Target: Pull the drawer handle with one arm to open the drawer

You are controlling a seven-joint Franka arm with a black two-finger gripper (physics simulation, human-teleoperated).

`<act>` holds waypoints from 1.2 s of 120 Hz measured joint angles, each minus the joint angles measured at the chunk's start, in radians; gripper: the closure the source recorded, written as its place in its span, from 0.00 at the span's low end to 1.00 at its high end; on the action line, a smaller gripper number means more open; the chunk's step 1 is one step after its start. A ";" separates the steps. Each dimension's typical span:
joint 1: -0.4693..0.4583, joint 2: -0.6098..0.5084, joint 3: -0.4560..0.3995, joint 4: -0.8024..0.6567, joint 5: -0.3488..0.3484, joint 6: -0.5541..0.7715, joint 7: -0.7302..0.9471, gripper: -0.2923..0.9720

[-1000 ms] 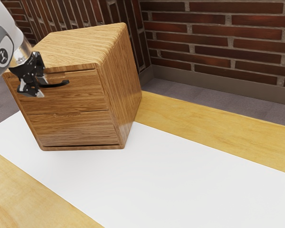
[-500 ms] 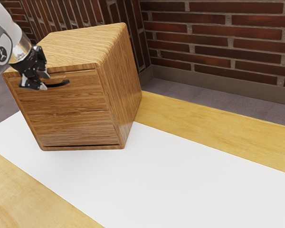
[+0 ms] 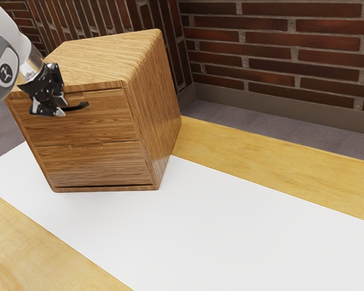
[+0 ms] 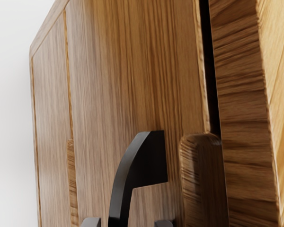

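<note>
Now gripper (image 3: 47, 110) at drawer handle (image 3: 76, 107), nr cabinet (image 3: 112, 57) top edge.

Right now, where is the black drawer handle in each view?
Exterior view: the handle sits on the top drawer front, beside the gripper.
Wrist view: the handle curves off that same drawer front.
Shared landmark: the dark gap between drawer front and cabinet top.

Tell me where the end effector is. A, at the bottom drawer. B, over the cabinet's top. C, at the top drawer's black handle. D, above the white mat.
C: the end effector sits at one end of the black handle on the top drawer of the cabinet.
</note>
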 joint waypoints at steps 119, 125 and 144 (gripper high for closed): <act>-0.051 -0.045 0.031 -0.030 -0.016 -0.021 0.014 0.69; -0.075 -0.048 0.054 -0.033 -0.016 -0.024 0.014 0.69; -0.094 -0.051 0.074 -0.039 -0.016 -0.029 0.016 0.69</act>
